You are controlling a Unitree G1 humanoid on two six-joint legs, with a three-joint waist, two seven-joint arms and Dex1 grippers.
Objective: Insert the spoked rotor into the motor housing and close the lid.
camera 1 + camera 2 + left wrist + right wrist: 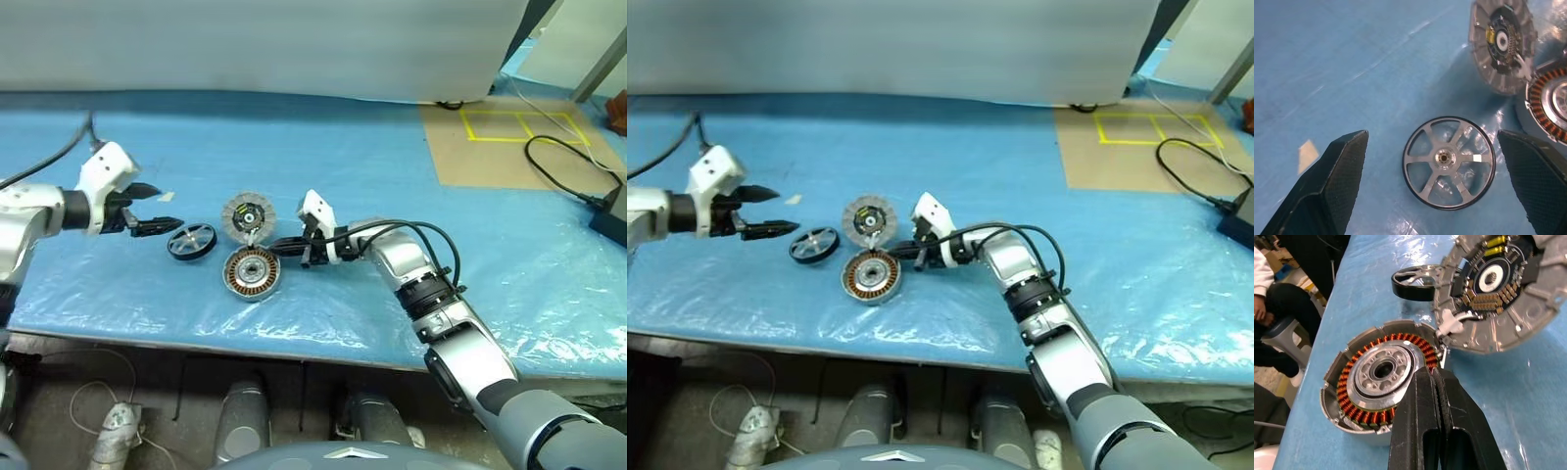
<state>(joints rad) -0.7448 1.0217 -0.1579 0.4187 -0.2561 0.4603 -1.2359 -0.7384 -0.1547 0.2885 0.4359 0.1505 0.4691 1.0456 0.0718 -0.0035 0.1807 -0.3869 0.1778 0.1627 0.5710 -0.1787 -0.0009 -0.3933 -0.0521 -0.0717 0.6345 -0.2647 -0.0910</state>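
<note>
Black left pincer (152, 208) hovers spread beside the spoked rotor (192, 240).

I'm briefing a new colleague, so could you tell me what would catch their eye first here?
The opened motor housing, copper windings showing, lies mid-table with the lid propped up just behind it. The spoked rotor lies flat to their left, in front of the open left gripper. The shut right gripper points at the housing.

Rotor (191, 241), dark rim, 6 silver spokes, lying flat on blue sheet, housing (253, 271) near it, open, copper windings around silver hub, facing up, lid (247, 216) touching housing's far edge, tilted, ribbed rim, dark circuit centre showing
</note>
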